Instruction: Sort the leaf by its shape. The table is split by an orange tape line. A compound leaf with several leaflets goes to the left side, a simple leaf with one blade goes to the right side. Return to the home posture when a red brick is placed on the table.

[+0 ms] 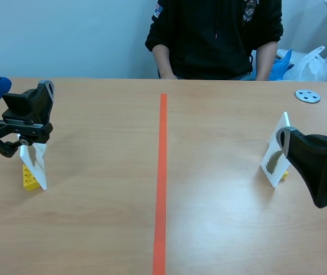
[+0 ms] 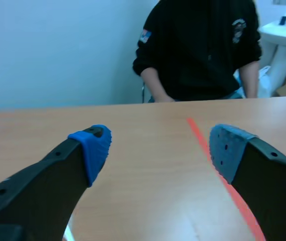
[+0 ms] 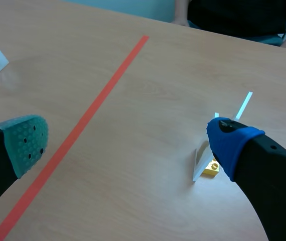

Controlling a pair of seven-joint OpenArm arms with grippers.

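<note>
The left pincer (image 2: 158,150) and right pincer (image 3: 128,145) both gape released, while a thin white left card (image 1: 39,169) and right card (image 1: 273,154) stand toward opposite side edges of the smooth wooden desk (image 1: 94,229).

Seated person (image 1: 215,34) in black hoodie, grey disc (image 1: 307,95), white plastic bag (image 1: 311,62)

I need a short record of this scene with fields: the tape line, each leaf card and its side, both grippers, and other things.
tape line: orange, runs down the middle of the table
left card: white, stands on left yellow brick, left of the line; leaf has several leaflets
right card: white, on right yellow brick, right of the line; leaf looks like one toothed blade
left gripper: open, empty
right gripper: open, empty
red brick: none in view
others: grey disc; person across the table
</note>
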